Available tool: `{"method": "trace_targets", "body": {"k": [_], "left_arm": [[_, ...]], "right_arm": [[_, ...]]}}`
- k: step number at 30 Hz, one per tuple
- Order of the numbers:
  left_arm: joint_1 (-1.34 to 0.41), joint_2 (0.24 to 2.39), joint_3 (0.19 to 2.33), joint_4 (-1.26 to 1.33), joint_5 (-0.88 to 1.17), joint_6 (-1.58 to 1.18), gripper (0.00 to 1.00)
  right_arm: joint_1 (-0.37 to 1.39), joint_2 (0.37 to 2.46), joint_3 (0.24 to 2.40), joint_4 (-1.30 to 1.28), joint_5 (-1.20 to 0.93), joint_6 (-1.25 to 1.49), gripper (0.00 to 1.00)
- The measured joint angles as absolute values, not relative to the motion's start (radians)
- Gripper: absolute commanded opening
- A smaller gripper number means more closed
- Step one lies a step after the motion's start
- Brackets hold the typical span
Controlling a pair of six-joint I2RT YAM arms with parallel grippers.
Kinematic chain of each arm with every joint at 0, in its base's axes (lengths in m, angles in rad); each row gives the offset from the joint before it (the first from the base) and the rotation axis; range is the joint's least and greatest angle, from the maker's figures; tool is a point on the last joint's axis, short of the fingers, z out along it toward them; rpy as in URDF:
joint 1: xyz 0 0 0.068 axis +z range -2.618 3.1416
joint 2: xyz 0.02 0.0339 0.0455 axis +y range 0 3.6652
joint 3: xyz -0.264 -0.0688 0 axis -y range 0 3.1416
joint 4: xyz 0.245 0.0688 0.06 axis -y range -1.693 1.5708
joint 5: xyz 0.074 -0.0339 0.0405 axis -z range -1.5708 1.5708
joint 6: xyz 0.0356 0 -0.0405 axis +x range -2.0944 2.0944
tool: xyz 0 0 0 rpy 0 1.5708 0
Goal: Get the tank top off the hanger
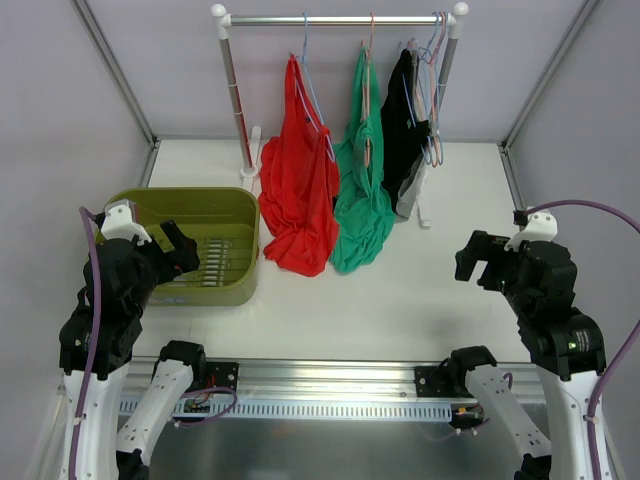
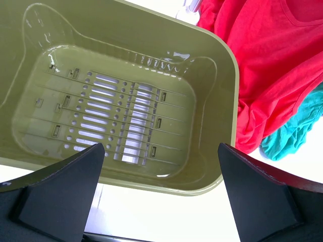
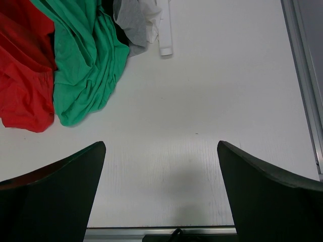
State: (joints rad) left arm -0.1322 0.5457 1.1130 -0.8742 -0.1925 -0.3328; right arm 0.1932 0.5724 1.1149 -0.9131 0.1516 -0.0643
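- Left arm [image 1: 110, 290]: black joint housings, white links, white wrist cap.
- Right arm [image 1: 550, 290]: same colours.
- Purple cable [image 1: 575, 203] along each arm.
- End effector fingers [image 2: 60, 196]: dark, wedge-shaped.

We cannot count the bunched hangers [image 1: 432, 95]; the black garment [image 1: 401, 120] partly covers a grey garment [image 1: 409, 193]

Hand [image 2: 160, 151] spread wide over olive slotted basket [image 2: 228, 111], red garment [image 2: 272, 65] beside its rim, teal garment [image 2: 298, 128] touching the red
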Motion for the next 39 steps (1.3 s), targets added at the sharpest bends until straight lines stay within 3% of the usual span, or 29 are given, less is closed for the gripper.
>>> {"method": "trace_targets", "body": {"k": [9, 16, 19, 23, 29, 34, 39], "left_arm": [[-0.132, 0.551, 1.113, -0.874, -0.193, -0.333, 0.99], [-0.132, 0.555, 1.113, -0.874, -0.192, -0.34, 0.99], [-0.132, 0.547, 1.089, -0.871, -0.196, -0.351, 0.99], [-0.132, 0.55, 1.039, -0.872, -0.211, -0.358, 0.99], [-0.132, 0.551, 0.943, -0.85, -0.212, -0.37, 0.99], [-0.132, 0.547, 0.91, -0.822, -0.208, -0.371, 0.99], [-0.132, 0.527, 0.905, -0.796, -0.191, -0.371, 0.99]], "right_arm": [[0.194, 0.583, 1.115, -0.901, 0.104, -0.068, 0.99], [0.194, 0.705, 1.17, -0.775, -0.124, -0.008, 0.99], [0.215, 0.856, 1.31, -0.687, -0.242, 0.033, 0.85], [0.307, 1.097, 1.563, -0.581, -0.285, 0.04, 0.76], [0.486, 1.517, 2.012, -0.541, -0.225, -0.067, 0.65], [0.559, 1.842, 2.321, -0.526, -0.132, -0.198, 0.63], [0.573, 2.044, 2.431, -0.502, -0.095, -0.254, 0.56]]}}
